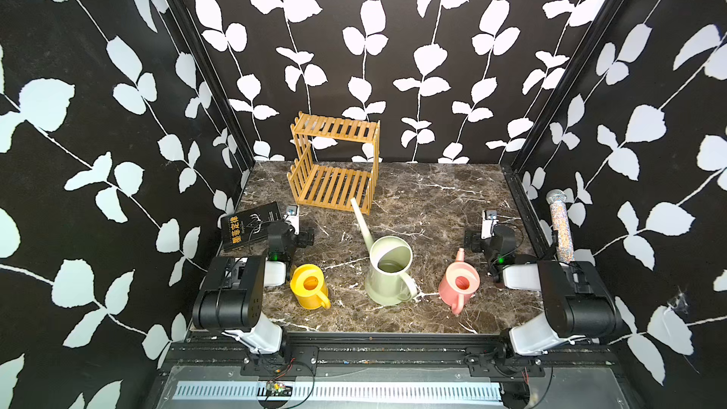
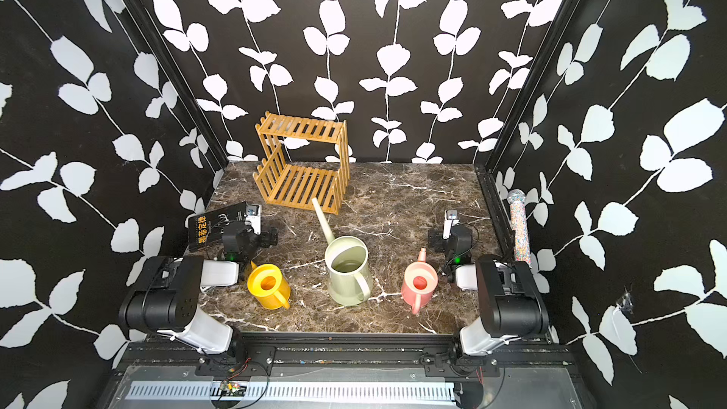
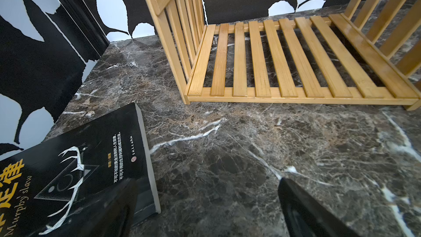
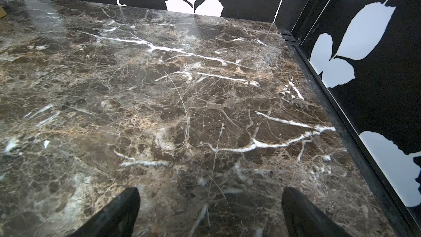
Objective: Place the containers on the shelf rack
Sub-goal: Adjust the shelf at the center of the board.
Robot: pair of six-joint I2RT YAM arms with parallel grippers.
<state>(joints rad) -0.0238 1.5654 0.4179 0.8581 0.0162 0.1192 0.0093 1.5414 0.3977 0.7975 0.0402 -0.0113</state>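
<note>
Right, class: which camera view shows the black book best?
The left wrist view: the black book is seen close up, its cover print and page edge readable, though the frame cuts part of it off. In both top views it is small and partly hidden behind the left arm. The right wrist view shows none of it.

**Materials and finishes in front of you**

Your surface (image 4: 159, 87) is polished, marble-patterned and glossy with soft reflections. The shelf rack (image 3: 284, 60) is smooth, pale wood with a light sheen. The green can (image 1: 389, 277), yellow can (image 1: 309, 287) and pink can (image 1: 460, 285) look like smooth satin plastic. The book (image 3: 79, 167) has a matt black cover and grey paper edges. The microphone (image 1: 560, 230) is glittery, and the walls (image 3: 45, 53) are matt and grainy.
</note>
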